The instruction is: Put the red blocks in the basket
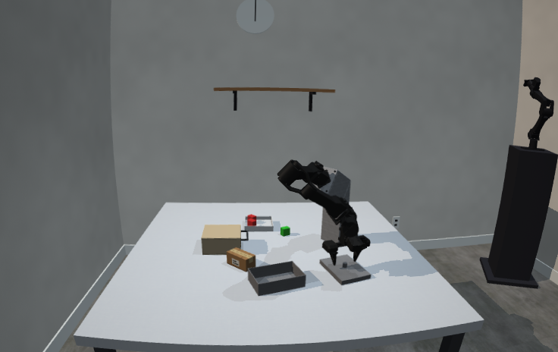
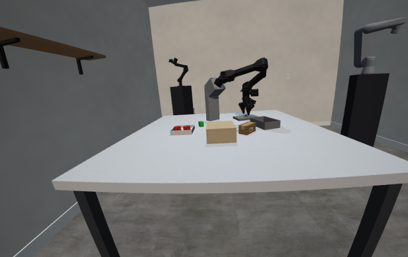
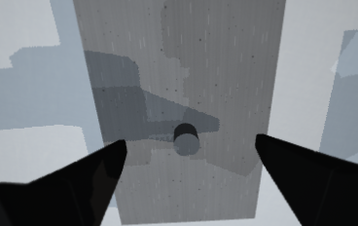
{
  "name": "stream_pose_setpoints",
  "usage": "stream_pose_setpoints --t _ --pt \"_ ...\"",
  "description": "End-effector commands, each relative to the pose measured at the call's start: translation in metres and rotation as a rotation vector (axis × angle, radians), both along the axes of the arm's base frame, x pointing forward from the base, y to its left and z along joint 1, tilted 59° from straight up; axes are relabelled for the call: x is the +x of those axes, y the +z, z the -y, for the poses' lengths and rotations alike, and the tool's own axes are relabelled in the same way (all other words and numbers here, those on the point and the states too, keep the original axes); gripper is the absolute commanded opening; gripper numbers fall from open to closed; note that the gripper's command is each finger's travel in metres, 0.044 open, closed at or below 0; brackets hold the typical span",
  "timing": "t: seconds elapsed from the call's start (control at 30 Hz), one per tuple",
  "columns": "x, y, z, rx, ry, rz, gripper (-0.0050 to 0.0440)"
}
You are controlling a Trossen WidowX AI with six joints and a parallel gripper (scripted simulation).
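The black two-fingered tool [image 1: 345, 259] [image 2: 246, 113] [image 3: 191, 142] points down over the flat grey rectangular lid [image 1: 355, 276] [image 2: 238, 118] [image 3: 232, 73], its fingers spread fully wide with nothing in their hold. Between the fingertips, in the wrist view, appears the small round grey knob [image 1: 344, 265] [image 3: 186, 144] of that lid, with space on either side. The lid lies flat on the white tabletop [image 1: 176, 310] [image 2: 231, 165]. Beside it, apart, stands the open dark-grey rectangular box [image 1: 282, 284] [image 2: 271, 124], upright. Next in line is the small brown taped carton [image 1: 240, 259] [image 2: 246, 128], near both the open box and the larger tan box-shaped drawer unit [image 1: 221, 239] [image 2: 221, 133], which has a black looped handle [image 1: 246, 235] on one side. Two red blocks [image 1: 251, 219] [image 2: 182, 128] sit inside the shallow, light-coloured, open rectangular basket [image 1: 258, 227] [image 2: 182, 132], which stands upright. The bright green cube [image 1: 285, 231] [image 2: 200, 123] rests on the tabletop, outside the basket and near it.
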State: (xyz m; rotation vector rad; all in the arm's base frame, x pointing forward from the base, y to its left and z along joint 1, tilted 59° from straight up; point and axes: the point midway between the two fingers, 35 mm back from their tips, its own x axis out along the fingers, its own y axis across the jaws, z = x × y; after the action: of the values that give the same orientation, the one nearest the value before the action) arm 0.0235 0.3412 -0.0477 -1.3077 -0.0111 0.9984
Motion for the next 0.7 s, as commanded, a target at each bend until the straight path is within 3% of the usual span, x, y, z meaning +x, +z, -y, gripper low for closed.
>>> stream_pose_setpoints --t 0.0,0.23,0.27,0.67 --pt "0.0021 -0.004 -0.0033 -0.003 0.004 -0.005 0.044" --pt "0.0057 -0.0071 -0.007 -0.003 0.004 -0.005 0.044" --pt "0.0057 -0.0071 -0.007 -0.003 0.004 -0.005 0.0" --pt "0.0057 -0.0071 -0.007 -0.003 0.004 -0.005 0.0"
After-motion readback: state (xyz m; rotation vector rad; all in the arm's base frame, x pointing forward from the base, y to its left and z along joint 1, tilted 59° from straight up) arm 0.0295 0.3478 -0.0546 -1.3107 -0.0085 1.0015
